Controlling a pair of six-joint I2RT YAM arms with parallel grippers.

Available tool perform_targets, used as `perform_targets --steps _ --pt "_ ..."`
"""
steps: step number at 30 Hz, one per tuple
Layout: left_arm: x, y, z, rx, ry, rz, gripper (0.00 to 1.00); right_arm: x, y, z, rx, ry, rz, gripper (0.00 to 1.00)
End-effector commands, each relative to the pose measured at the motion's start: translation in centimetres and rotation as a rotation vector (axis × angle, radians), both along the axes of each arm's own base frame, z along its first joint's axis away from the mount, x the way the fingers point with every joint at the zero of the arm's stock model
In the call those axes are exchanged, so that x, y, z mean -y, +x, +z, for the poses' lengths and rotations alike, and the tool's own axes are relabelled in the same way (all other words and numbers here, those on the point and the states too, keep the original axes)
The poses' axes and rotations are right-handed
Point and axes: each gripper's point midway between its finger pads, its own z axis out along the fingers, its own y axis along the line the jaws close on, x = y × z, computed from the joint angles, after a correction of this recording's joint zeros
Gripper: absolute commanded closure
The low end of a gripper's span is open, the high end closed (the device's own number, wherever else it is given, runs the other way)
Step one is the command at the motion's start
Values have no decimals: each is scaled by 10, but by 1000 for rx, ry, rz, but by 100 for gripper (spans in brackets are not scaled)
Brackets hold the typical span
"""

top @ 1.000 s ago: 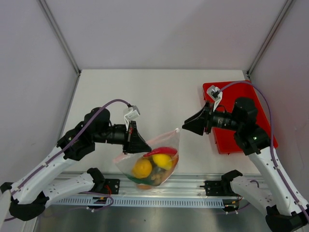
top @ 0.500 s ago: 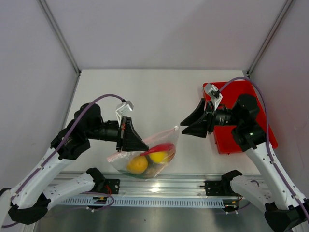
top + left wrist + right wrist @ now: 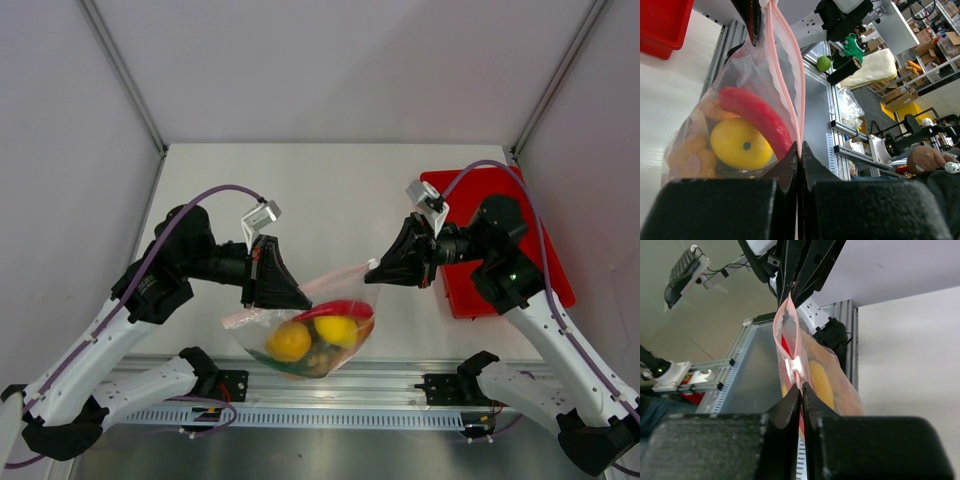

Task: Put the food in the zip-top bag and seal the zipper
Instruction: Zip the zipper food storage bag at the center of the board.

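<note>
The zip-top bag (image 3: 310, 335) hangs above the table's front edge, stretched between both grippers. Inside it lies the food: a red chili (image 3: 340, 310), a yellow lemon (image 3: 290, 342) and a second yellow piece (image 3: 336, 330). My left gripper (image 3: 298, 300) is shut on the pink zipper (image 3: 335, 277) near its left part, and the strip (image 3: 785, 75) runs up from the closed tips (image 3: 799, 150). My right gripper (image 3: 373, 274) is shut on the zipper's right end, just behind the white slider (image 3: 794, 367). Beyond the slider the strip (image 3: 785, 320) still gapes slightly.
A red tray (image 3: 462, 298) sits on the table at the right, partly under my right arm. The aluminium rail (image 3: 330, 400) with both arm bases runs just below the hanging bag. Grey walls close in the table on three sides.
My right gripper moved left and closed on the zipper's right end. My left gripper kept its grip, and the bag rose and stretched between the two.
</note>
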Motion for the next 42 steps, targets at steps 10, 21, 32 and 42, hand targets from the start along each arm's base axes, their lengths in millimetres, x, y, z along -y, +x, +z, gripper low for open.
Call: perform_targets --steps 10,21,32,42 --pt "0 26 -26 67 56 128 99 -11 38 6 -147 60 -259 100" --pt "0 63 -69 101 169 288 69 -29 7 -37 -309 -98 -344 100" --pt "6 72 7 320 -22 303 40 -26 -5 -47 -391 -135 -388 100" --pt "40 60 25 342 -96 131 44 -29 -4 -41 -405 -124 -396 100"
